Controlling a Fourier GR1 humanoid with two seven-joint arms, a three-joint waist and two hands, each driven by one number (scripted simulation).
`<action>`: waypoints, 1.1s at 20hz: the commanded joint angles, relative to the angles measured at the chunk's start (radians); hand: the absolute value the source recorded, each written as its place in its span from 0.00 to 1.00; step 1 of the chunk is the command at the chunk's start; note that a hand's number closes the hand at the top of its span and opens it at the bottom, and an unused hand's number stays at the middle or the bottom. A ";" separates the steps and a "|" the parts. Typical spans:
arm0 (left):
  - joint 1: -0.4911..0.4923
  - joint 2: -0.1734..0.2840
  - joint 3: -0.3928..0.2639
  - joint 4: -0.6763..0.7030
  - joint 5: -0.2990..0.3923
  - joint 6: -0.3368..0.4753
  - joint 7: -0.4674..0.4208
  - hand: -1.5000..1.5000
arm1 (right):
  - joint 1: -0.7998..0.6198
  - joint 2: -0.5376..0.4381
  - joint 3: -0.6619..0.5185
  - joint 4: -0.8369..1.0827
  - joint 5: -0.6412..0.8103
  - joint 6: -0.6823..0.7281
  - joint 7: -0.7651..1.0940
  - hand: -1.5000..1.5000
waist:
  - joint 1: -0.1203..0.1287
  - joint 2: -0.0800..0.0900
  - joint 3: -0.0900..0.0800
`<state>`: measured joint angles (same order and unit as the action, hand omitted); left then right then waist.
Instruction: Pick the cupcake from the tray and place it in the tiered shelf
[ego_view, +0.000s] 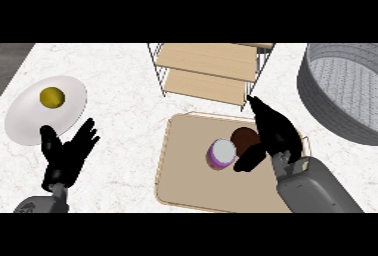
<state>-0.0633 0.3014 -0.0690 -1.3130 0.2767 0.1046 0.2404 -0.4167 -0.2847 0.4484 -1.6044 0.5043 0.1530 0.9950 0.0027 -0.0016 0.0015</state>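
While the counter (133, 160) is carrying everything I need, I am lining up the grasp rather than rushing it. Up top, the tiered shelf (210, 70) is waiting just beyond the tray (184, 170), so the carry should be short. To the left, a white plate (29, 115) is holding a small yellow thing (52, 97), well apart from my work. My right hand (275, 131) is hovering over the tray with fingers extended and the thumb dropping beside the cupcake (223, 152), holding nothing yet. I am judging that the thumb and fingers should straddle the dark brown item (244, 136), not the cupcake touching it. My left hand (70, 155) is resting open at the lower left.
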 joint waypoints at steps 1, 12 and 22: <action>0.035 -0.030 0.008 -0.009 -0.009 -0.008 -0.003 0.50 | 0.043 0.047 0.004 0.104 0.091 -0.042 -0.083 0.00 | 0.002 0.002 -0.001; -0.008 -0.025 0.084 0.035 -0.033 -0.076 0.022 0.50 | 0.069 0.112 -0.055 0.130 0.246 0.019 -0.053 0.00 | -0.003 0.002 -0.002; -0.011 -0.093 0.087 0.003 -0.092 -0.045 0.039 0.50 | 0.087 0.151 -0.142 0.300 0.313 -0.096 -0.324 0.00 | -0.002 0.002 -0.001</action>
<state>-0.0410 0.2437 0.0155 -1.3351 0.2088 0.0351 0.2586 -0.3566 -0.1326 0.3349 -1.3160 0.8057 0.0624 0.7432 0.0032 -0.0040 0.0017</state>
